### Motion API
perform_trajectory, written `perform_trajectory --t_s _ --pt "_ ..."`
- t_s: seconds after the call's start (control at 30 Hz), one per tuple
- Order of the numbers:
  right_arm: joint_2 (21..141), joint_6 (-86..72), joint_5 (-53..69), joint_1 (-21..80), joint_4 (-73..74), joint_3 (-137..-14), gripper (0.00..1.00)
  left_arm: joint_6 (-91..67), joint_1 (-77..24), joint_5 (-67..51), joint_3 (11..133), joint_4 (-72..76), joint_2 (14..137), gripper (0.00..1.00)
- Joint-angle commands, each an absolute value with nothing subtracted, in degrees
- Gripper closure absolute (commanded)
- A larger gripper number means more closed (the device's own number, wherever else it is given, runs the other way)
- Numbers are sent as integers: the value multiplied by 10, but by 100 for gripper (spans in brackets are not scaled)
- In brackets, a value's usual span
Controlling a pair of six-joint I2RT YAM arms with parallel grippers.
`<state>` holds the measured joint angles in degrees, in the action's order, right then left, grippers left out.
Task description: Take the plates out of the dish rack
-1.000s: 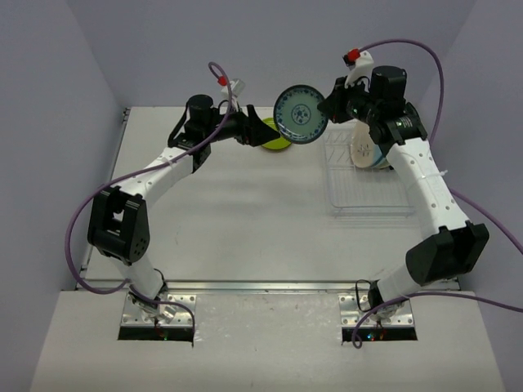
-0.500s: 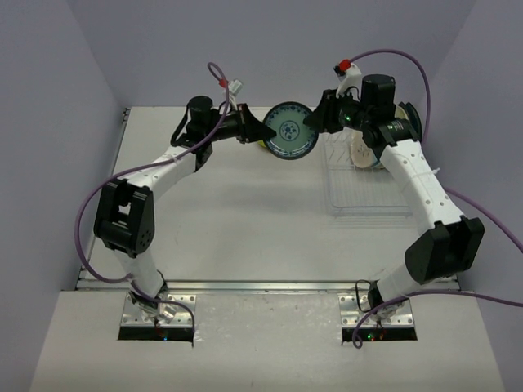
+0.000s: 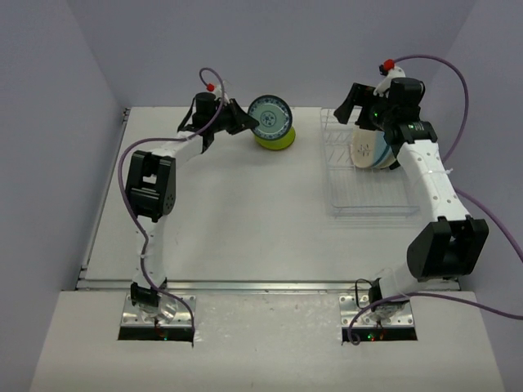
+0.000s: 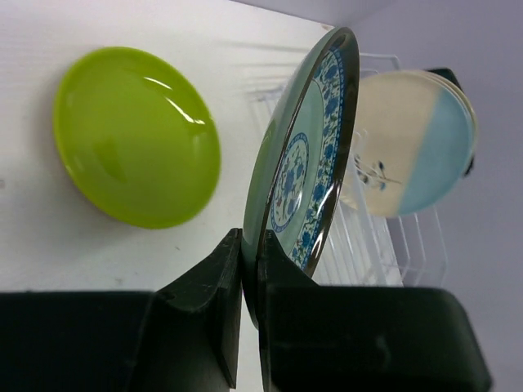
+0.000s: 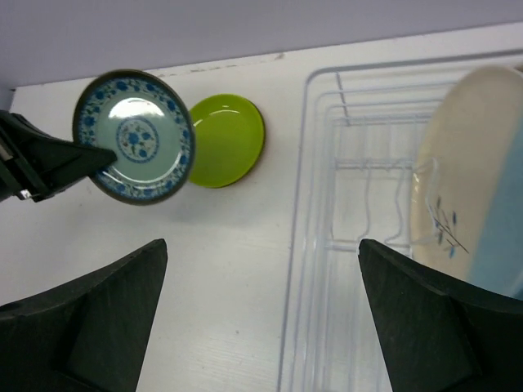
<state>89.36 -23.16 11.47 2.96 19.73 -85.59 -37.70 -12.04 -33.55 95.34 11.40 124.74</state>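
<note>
Left wrist view: closest to the lens, at bottom centre, the left gripper (image 4: 249, 243) was clamped on the lower rim of the teal-patterned plate (image 4: 304, 163). One black finger pressed each face, holding the plate on edge and clear of the table (image 4: 49, 237). The plate was small and round, pale green in the well with a blue floral medallion. A blue floral band ran around it inside a dark rim, and the surface was glossy enough to carry highlights. I judged it rigid, light enough for one gripper, and slick under the pads. A pinch on so thin an edge would leave it free to swing, and it would likely chip or crack if dropped. The rim was the only real hold, and it wanted a deep bite.

Beyond it, in the upper left, the lime-green plate (image 4: 135, 135) lay flat on the table, face up, plain and shiny. Farther off, in the upper right, a cream and light-blue plate (image 4: 413, 139) with a small dark sprig stood upright in the dish rack (image 4: 372, 245), a white thin-wire frame. Its upper rim stood free of the wires and looked the place to take it. Being larger, it probably weighed more.

In the top external view the held plate sat at upper centre, partly covering the lime-green one and well apart from the rack at the right. The right gripper (image 5: 261, 245) had its fingers spread wide with nothing between them, above the rack's far end.
</note>
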Motion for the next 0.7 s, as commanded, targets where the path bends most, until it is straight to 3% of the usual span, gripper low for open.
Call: perform_trajectory --t_s 0.0,0.33,0.5,0.67 --pt "856 -237 87 13 187 -827 1 -395 -123 -276 1053 94 1306 100" --pt "824 -196 42 11 188 -798 1 -420 -122 -232 1159 83 1419 98" --pt "817 -184 32 11 192 -795 1 -411 -127 -242 1172 79 1437 85" --pt "814 -173 17 11 197 -797 1 -361 -138 -240 1170 56 1423 52"
